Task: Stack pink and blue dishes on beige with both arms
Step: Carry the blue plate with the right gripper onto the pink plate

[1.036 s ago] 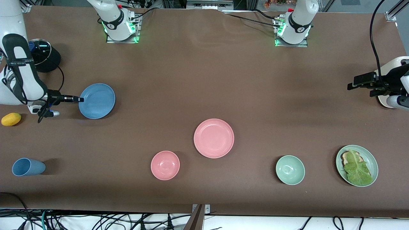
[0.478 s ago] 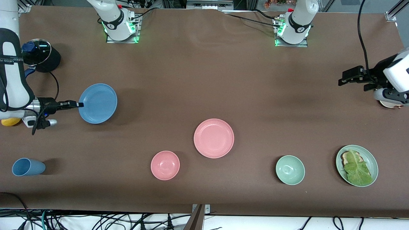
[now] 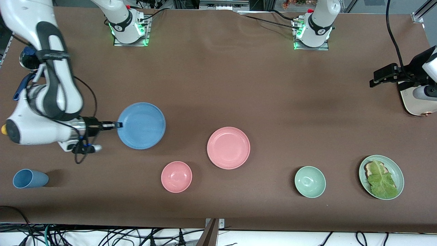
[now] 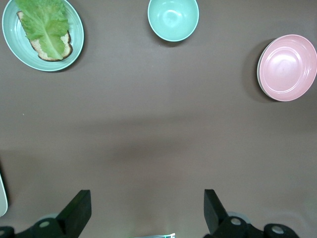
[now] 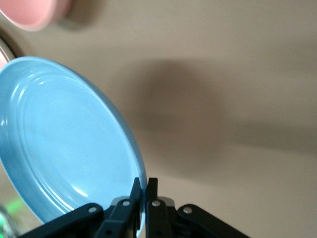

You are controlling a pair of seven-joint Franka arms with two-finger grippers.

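My right gripper (image 3: 117, 125) is shut on the rim of the sky-blue plate (image 3: 141, 125), which hangs tilted over the table between the right arm's end and the middle. The right wrist view shows that gripper (image 5: 144, 185) pinching the blue plate (image 5: 64, 144) at its edge. The pink plate (image 3: 228, 148) lies flat near the table's middle and also shows in the left wrist view as a pink plate (image 4: 288, 67). A pale board (image 3: 416, 104) sits at the left arm's end, partly hidden by that arm. My left gripper (image 3: 375, 79) hovers open beside it, over bare table (image 4: 146, 213).
A pink bowl (image 3: 176, 176), a green bowl (image 3: 310, 181) and a green plate with bread and lettuce (image 3: 381, 177) lie nearer the front camera. A blue cup (image 3: 30, 178) lies on its side at the right arm's end. A dark pot (image 3: 29, 59) is half hidden there.
The right arm has carried the blue plate up and toward the table's middle, closer to the pink plate. The left gripper has shifted a little beside the pale board.
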